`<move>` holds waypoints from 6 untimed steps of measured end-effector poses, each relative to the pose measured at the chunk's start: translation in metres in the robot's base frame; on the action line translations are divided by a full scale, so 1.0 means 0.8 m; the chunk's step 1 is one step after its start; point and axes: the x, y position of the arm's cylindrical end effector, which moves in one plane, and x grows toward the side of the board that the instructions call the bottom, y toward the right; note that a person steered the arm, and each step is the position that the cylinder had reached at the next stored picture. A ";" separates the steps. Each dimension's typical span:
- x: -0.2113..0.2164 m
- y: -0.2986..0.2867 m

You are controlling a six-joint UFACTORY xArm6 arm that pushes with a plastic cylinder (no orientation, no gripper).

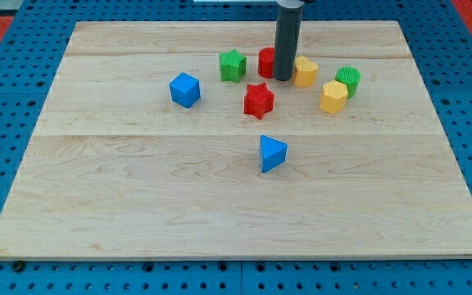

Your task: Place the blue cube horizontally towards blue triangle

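Wood board (220, 213) fills the view on a blue pegboard (6, 90). My tip (283, 79) has no jaws; it sits between the red block (266, 61) and yellow heart (306, 72). Blue cube (184, 89) lies toward the view's left, well apart from the blue triangle (272, 153) below the red star (259, 100).

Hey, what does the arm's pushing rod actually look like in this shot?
It is a plain, straight, dark grey cylinder, smooth and slightly glossy, with no markings, cables or claw visible. It enters from the view's top, where a darker collar shows. My tip is blunt and flat, the same width as the rod.
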 end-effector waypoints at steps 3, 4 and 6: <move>0.008 -0.134; 0.023 -0.195; 0.061 -0.263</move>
